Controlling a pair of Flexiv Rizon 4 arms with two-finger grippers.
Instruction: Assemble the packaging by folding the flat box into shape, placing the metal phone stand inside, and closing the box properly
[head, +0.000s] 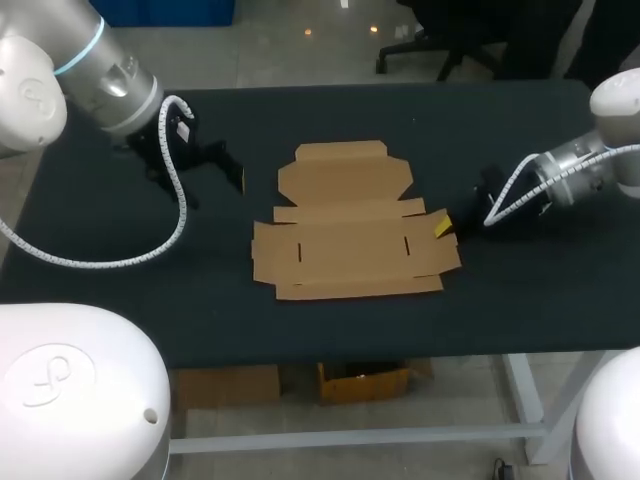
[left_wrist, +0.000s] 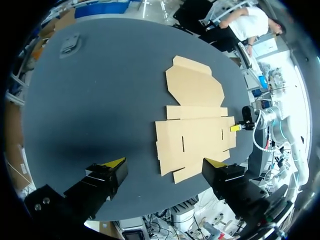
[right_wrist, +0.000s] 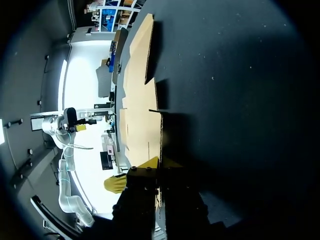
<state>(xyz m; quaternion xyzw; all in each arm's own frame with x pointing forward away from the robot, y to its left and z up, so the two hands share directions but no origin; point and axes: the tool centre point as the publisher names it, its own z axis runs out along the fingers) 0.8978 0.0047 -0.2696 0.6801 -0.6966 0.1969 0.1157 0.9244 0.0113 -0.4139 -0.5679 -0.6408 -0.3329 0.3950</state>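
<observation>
The flat cardboard box (head: 350, 225) lies unfolded in the middle of the black table (head: 120, 290), its lid panel pointing to the far side. My right gripper (head: 444, 227) comes in low from the right and is shut on the edge of the box's right side flap (right_wrist: 150, 100); the cardboard edge runs in between its fingers (right_wrist: 156, 165). My left gripper (head: 205, 165) hangs open over bare table left of the box, apart from it. In the left wrist view its fingers (left_wrist: 164, 164) are well above the table, clear of the box (left_wrist: 195, 130). A small grey metal piece, seemingly the phone stand (left_wrist: 70, 45), lies at the far left corner.
The table's front edge (head: 330, 355) runs close to the box's near side. Bare black surface lies left, right and beyond the box. My left arm's white coiled cable (head: 150, 255) hangs over the left part of the table.
</observation>
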